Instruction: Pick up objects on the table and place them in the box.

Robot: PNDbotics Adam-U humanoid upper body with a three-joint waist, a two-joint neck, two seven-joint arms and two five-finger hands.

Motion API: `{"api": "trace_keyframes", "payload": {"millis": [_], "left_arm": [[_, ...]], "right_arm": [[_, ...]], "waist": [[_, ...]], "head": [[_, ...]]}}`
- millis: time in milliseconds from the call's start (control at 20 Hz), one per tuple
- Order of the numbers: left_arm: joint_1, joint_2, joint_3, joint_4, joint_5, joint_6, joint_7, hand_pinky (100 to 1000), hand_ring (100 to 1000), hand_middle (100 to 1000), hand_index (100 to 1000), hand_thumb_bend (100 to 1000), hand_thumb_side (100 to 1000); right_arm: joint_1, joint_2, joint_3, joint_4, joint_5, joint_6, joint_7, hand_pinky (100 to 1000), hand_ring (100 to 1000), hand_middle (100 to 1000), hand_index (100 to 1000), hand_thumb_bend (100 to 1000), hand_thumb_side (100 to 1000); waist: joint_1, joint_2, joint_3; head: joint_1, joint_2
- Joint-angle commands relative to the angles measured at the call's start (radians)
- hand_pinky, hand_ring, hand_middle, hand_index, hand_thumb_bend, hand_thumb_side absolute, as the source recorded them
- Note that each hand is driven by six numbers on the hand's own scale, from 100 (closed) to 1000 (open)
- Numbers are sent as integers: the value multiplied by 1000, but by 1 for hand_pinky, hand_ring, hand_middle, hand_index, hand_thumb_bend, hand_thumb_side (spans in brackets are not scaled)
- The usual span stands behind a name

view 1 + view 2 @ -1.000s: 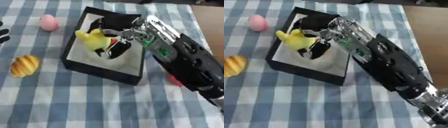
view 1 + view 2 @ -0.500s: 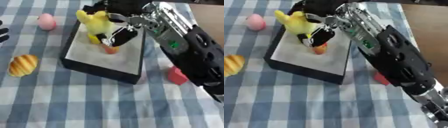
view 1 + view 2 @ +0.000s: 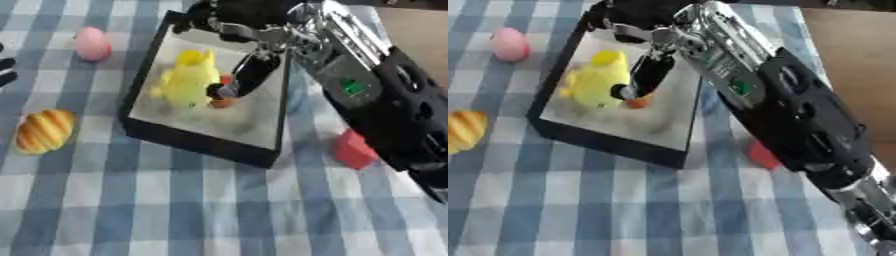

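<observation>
1. The yellow duck (image 3: 186, 80) lies inside the black box (image 3: 197, 143), on its pale floor, with a small orange bit just beside it at the lower right.
2. The right hand (image 3: 249, 37) hangs over the box's far right part. One dark finger points down beside the duck, touching it or very nearly; I can't tell which.
3. The fingers look spread and relaxed, not curled round the duck, so I judge the toy released and this hand open.
4. The key relation now: the red block (image 3: 354, 148) sits on the checked cloth (image 3: 219, 210) just outside the box's right wall, under the right forearm and nearer this arm than anything else left on the table.
5. The striped bread-like piece (image 3: 41, 130) and the pink egg (image 3: 90, 43) lie well to the left of the box, on the side of the left hand (image 3: 5, 70).
6. That left hand shows only as dark fingers at the left edge, idle and apparently uncurled.
7. My call: the right arm must lift clear of the box wall and pull back toward its own side to reach the block.
</observation>
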Motion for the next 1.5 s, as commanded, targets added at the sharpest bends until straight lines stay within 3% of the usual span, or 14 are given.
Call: {"api": "trace_keyframes", "payload": {"millis": [50, 250, 500, 600, 650, 900, 1100, 1200, 1400, 1450, 1500], "left_arm": [[-11, 16, 5, -15, 2, 2, 0, 854, 813, 814, 819, 118, 833], [-12, 18, 5, -15, 2, 2, 0, 854, 813, 814, 819, 117, 832], [-6, 23, 8, -15, 0, 1, 1, 855, 813, 812, 819, 116, 832], [-1, 27, 9, -15, 0, 0, 2, 855, 813, 813, 819, 115, 832], [3, 30, 11, -16, -1, -1, 3, 855, 813, 813, 819, 113, 830], [33, 63, 25, -21, -9, -8, 14, 856, 814, 813, 819, 106, 828], [51, 85, 32, -24, -12, -13, 23, 856, 814, 813, 819, 101, 826], [56, 94, 33, -28, -12, -16, 25, 856, 814, 813, 819, 100, 825], [59, 104, 36, -34, -11, -20, 27, 856, 814, 813, 819, 100, 823], [59, 105, 37, -36, -10, -21, 28, 857, 815, 813, 819, 100, 827], [59, 106, 38, -39, -9, -21, 28, 857, 815, 813, 819, 100, 823]], "right_arm": [[-14, -17, -6, 11, -7, 14, -21, 969, 937, 857, 934, 438, 261], [-10, -18, -5, 27, -6, 17, -28, 966, 928, 846, 929, 435, 248], [-7, -37, -22, -9, -19, 43, -66, 949, 914, 836, 925, 398, 140], [-7, -63, -37, -61, -39, 69, -79, 948, 913, 835, 926, 350, 114], [-3, -84, -49, -99, -58, 82, -85, 938, 901, 825, 926, 219, 100], [66, -253, -139, -347, -217, 157, -99, 935, 896, 819, 924, 110, 100], [149, -414, -200, -387, -357, 85, -121, 938, 899, 824, 921, 100, 102], [204, -486, -223, -389, -412, 37, -133, 939, 902, 829, 921, 100, 147], [327, -587, -272, -389, -474, -62, -170, 939, 902, 826, 905, 100, 167], [360, -603, -281, -389, -480, -77, -183, 935, 898, 822, 901, 218, 126], [396, -618, -289, -389, -481, -86, -197, 935, 898, 823, 901, 100, 188]], "waist": [[0, -39, 1], [-1, -39, 3], [-2, -41, 1], [-3, -45, -3], [-3, -47, -6], [-9, -61, -30], [-13, -64, -40], [-13, -63, -41], [-11, -58, -41], [-10, -56, -41], [-9, -54, -41]], "head": [[-4, 2], [-2, 3], [3, 2], [6, 5], [10, 7], [40, 16], [53, 19], [56, 17], [64, 11], [66, 9], [67, 8]]}}
